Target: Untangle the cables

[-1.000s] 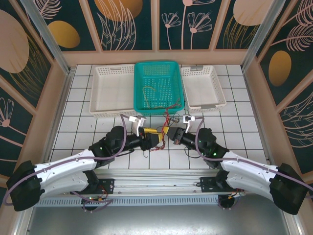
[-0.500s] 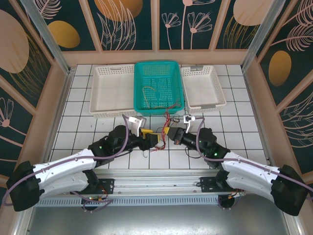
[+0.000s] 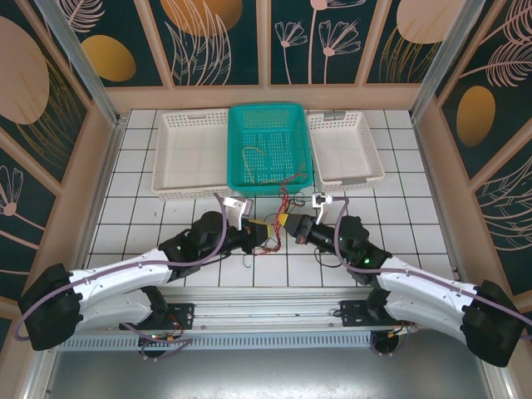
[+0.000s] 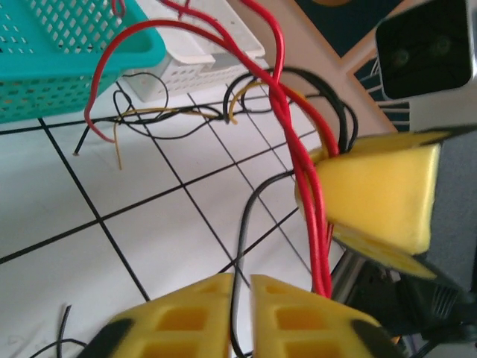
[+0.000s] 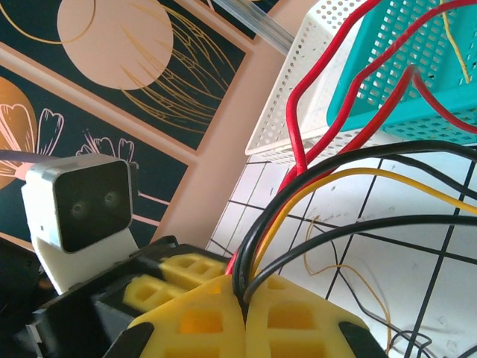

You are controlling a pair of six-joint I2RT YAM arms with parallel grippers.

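Note:
The cables (image 3: 278, 219) hang in a red, black and yellow tangle between my two grippers on the tiles in front of the teal basket (image 3: 270, 108). My right gripper (image 5: 244, 294) is shut on a bundle of black (image 5: 358, 227), yellow (image 5: 358, 174) and red (image 5: 298, 134) cables. The red strands (image 4: 294, 134) run up over the basket's front rim. My left gripper (image 4: 240, 287) sits close against the right gripper (image 4: 373, 194), its fingers nearly together with one black cable (image 4: 242, 239) loose between them. In the top view the left gripper (image 3: 261, 238) is just left of the right gripper (image 3: 290, 225).
Two white baskets, one to the left (image 3: 195, 193) and one to the right (image 3: 372, 158), flank the teal one at the back. A thin yellow-tan wire (image 3: 252, 154) lies in the teal basket. More thin black and yellow wire ends (image 4: 164, 115) lie on the tiles near the baskets.
My left gripper has moved slightly down, closing its fingers most of the way. The right gripper has held its place with the bundle.

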